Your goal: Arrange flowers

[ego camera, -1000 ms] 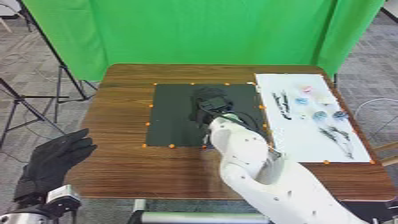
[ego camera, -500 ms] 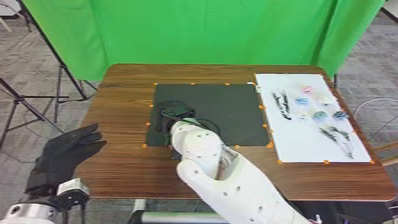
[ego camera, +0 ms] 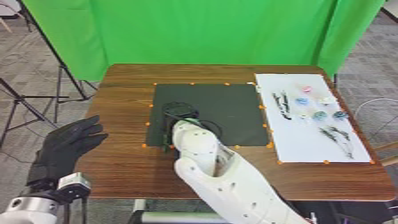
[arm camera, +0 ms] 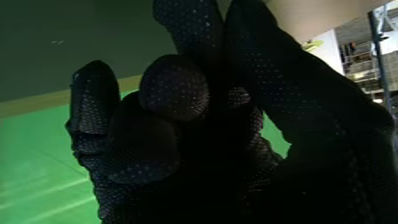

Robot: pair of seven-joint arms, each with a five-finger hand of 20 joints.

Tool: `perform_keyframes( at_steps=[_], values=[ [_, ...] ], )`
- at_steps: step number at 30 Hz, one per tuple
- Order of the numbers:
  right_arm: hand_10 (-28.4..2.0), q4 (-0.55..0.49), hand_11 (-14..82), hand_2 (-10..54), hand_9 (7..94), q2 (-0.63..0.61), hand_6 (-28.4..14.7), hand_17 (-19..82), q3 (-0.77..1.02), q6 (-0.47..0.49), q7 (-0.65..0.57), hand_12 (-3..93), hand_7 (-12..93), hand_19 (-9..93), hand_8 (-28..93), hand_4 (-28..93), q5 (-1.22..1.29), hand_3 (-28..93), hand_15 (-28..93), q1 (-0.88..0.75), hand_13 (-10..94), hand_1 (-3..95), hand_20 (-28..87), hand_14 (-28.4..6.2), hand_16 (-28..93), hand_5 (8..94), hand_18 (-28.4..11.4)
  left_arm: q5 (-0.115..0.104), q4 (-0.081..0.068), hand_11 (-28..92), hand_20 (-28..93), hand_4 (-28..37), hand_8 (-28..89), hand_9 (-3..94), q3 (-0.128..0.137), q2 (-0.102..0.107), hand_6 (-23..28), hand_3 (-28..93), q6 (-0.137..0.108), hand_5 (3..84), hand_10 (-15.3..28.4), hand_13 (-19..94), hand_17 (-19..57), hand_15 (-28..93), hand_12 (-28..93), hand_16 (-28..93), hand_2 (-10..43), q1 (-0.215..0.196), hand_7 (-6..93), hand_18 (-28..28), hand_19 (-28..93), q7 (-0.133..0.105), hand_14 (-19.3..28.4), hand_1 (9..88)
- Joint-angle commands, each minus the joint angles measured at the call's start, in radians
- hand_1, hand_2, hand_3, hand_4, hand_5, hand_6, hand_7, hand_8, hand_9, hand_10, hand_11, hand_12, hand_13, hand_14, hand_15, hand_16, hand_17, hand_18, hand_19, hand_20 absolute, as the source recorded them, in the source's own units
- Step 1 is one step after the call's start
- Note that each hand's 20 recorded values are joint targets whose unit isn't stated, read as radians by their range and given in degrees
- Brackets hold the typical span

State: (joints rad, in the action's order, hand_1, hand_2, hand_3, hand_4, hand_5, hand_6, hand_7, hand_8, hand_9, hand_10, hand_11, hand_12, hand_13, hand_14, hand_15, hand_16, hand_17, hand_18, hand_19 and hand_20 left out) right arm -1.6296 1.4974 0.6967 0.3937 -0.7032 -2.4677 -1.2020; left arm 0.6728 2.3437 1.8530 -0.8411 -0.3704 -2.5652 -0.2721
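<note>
Right hand (ego camera: 181,111) over the left side of the black mat (ego camera: 235,107), white arm (ego camera: 229,187) aslant, grip impossible to tell.

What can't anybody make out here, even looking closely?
- Right wrist view: whether the right hand holds anything; its dark glove hides that.
- Head view: what lies under that hand on the black mat; the hand covers it.
- Head view: petals of the pastel pieces; too small.
- Head view: right arm's upper end; bottom edge cuts it.

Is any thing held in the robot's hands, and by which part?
The left hand holds nothing; for the right hand, it cannot be told.
</note>
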Motion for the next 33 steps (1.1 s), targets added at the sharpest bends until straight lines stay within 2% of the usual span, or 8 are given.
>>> perform_keyframes(
  at_steps=[1, 3, 5, 8, 17, 25, 27, 33],
  values=[
    [-15.0, -0.087, 53.0, -9.5, 79.7, -0.108, -4.4, 32, -0.053, -0.086, 0.018, 47.4, 24, 91, 22, -24, 0.014, 83, 83, 0.054, 77, 48.7, 19, -12.5, 32, 88.9, -28.4, -0.011, 0.008, 35, 27, -13.0, -11, 40.1, 0.023, -0.001, 12.6, 80, -0.004, 45.6, 20.5, 31, -7.2, 58, 9, -10, 9.2, -0.071, 16.9, 21.7, 57, -0.026, 25.7, 25.9],
    [-15.2, -0.141, 53.5, -9.5, 78.2, -0.141, -4.5, 31, -0.058, -0.075, 0.028, 46.1, 25, 90, 20, -25, 0.055, 82, 83, 0.059, 76, 47.6, 19, -13.1, 31, 87.7, -28.4, -0.021, 0.01, 35, 27, -12.9, -11, 40.2, 0.033, 0.014, 12.9, 80, -0.007, 46.0, 20.7, 31, -7.2, 59, 9, -10, 9.2, -0.091, 16.3, 21.8, 57, -0.038, 26.3, 25.9],
    [-16.6, -0.197, 55.6, -9.5, 76.9, -0.169, -4.7, 29, -0.051, -0.058, 0.06, 41.1, 24, 89, 18, -25, 0.097, 81, 83, 0.047, 74, 43.4, 18, -13.8, 31, 86.7, -28.4, -0.024, 0.011, 35, 27, -13.0, -11, 40.9, 0.031, 0.004, 13.3, 79, -0.009, 46.6, 21.6, 31, -7.3, 60, 10, -11, 9.1, -0.1, 15.7, 21.9, 57, -0.046, 27.0, 25.9],
    [-20.0, -0.26, 58.2, -3.3, 72.6, -0.197, -5.6, 26, -0.037, -0.01, 0.114, 34.8, 25, 87, -4, -23, 0.128, 83, 83, 0.018, 70, 29.8, 18, -16.8, 30, 84.6, -28.4, -0.04, 0.009, 35, 27, -13.1, -10, 41.8, 0.028, 0.023, 14.2, 79, -0.018, 48.2, 22.4, 31, -7.4, 61, 10, -11, 9.1, -0.105, 14.3, 22.0, 57, -0.063, 27.7, 25.9],
    [-27.6, -0.304, 56.4, 11.6, 55.3, -0.219, -6.3, 10, -0.015, 0.134, 0.259, 31.2, 18, 76, -13, -21, 0.033, 74, 84, -0.075, 50, 20.8, 22, -24.9, 24, 75.0, -28.4, -0.012, 0.001, 34, 28, -14.3, -9, 46.5, 0.02, -0.014, 16.6, 80, 0.015, 52.3, 25.7, 33, -7.5, 62, 11, -12, 8.9, -0.072, 12.2, 22.6, 57, -0.02, 28.3, 26.4],
    [-28.4, -0.287, 54.0, 16.5, 47.4, -0.212, -5.1, 5, -0.01, 0.168, 0.303, 30.5, 16, 72, -13, -21, -0.037, 73, 85, -0.103, 41, 18.8, 26, -27.9, 21, 70.1, -28.4, 0.001, -0.008, 32, 29, -15.2, -8, 48.5, 0.012, -0.027, 17.8, 80, 0.032, 53.7, 27.1, 35, -7.5, 62, 13, -11, 8.9, -0.047, 10.9, 22.9, 57, -0.002, 28.4, 27.0],
    [-28.4, -0.281, 53.6, 17.6, 45.3, -0.213, -4.9, 5, -0.017, 0.163, 0.31, 30.5, 16, 71, -13, -21, -0.061, 73, 85, -0.106, 39, 18.2, 27, -28.2, 19, 69.6, -28.4, -0.011, -0.008, 32, 29, -15.2, -8, 48.9, 0.011, -0.014, 17.9, 80, 0.023, 53.8, 27.3, 36, -7.5, 61, 13, -11, 8.9, -0.053, 10.8, 22.9, 57, -0.014, 28.4, 27.0],
    [-28.4, -0.273, 52.3, 20.2, 41.2, -0.205, -4.4, 3, -0.02, 0.157, 0.334, 30.4, 14, 70, -14, -22, -0.101, 72, 85, -0.122, 34, 16.5, 28, -28.3, 18, 66.7, -28.4, 0.003, -0.012, 31, 29, -15.2, -8, 49.7, 0.008, -0.031, 18.4, 80, 0.038, 54.3, 28.0, 37, -7.5, 61, 14, -11, 9.0, -0.034, 10.3, 23.2, 57, 0.006, 28.4, 27.4]
  ],
)
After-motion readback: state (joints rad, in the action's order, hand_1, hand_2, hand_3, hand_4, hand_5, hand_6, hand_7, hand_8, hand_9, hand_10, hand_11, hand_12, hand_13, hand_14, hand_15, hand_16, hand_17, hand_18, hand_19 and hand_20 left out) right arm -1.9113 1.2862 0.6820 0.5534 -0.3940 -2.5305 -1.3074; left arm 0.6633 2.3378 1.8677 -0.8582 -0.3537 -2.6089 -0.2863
